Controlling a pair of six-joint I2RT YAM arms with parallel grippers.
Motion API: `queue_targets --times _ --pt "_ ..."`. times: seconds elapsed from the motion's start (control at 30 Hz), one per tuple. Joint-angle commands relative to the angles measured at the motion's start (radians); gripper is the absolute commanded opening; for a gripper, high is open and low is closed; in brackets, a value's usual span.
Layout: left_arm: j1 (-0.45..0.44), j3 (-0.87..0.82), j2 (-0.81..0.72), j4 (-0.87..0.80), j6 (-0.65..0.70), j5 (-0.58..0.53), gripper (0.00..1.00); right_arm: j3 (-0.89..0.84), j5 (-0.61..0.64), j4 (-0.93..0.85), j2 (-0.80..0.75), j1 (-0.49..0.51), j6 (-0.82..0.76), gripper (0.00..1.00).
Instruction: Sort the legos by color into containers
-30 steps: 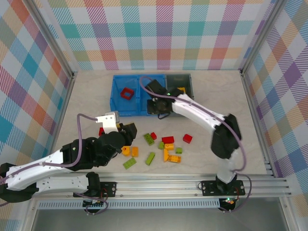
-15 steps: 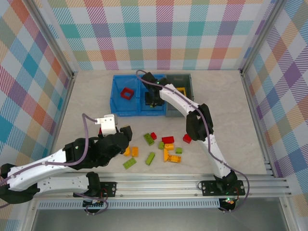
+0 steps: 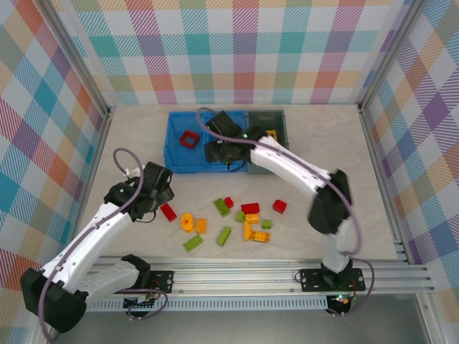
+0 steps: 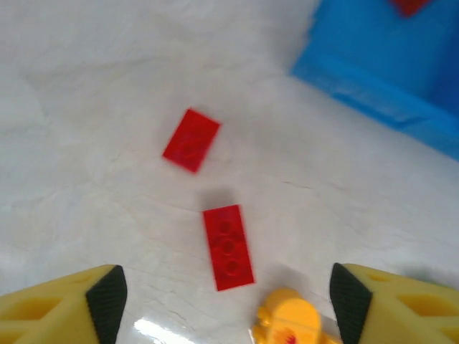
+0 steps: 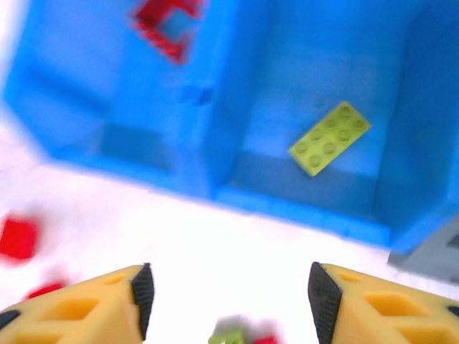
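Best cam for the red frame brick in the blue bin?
Top external: the red frame brick sits whole, sharp, in the blue bin, left compartment. Right wrist has it blurred, cropped at the top edge. Left wrist catches just a red sliver at top.

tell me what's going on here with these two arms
Legos are being sorted by colour. The right hand hangs open and empty near the blue bin, where a green brick lies in one compartment and a red frame in the other. The left hand is open above a red brick on the table. Most legos lie loose on the table.
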Motion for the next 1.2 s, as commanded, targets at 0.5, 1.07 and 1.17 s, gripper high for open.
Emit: queue_targets --times 0.5,1.07,1.17 --pt "0.391 -0.118 0.421 0.437 0.477 0.274 0.8 -0.725 -0.157 0.503 -0.445 0.338 0.049 0.72" --pt "0.405 0.031 0.639 0.39 0.459 0.263 0.45 -0.733 -0.139 0.486 -0.48 0.344 0.06 0.7" --pt "0.405 0.02 0.618 0.391 0.438 0.277 0.35 -0.734 -0.133 0.485 -0.482 0.343 0.058 0.7"
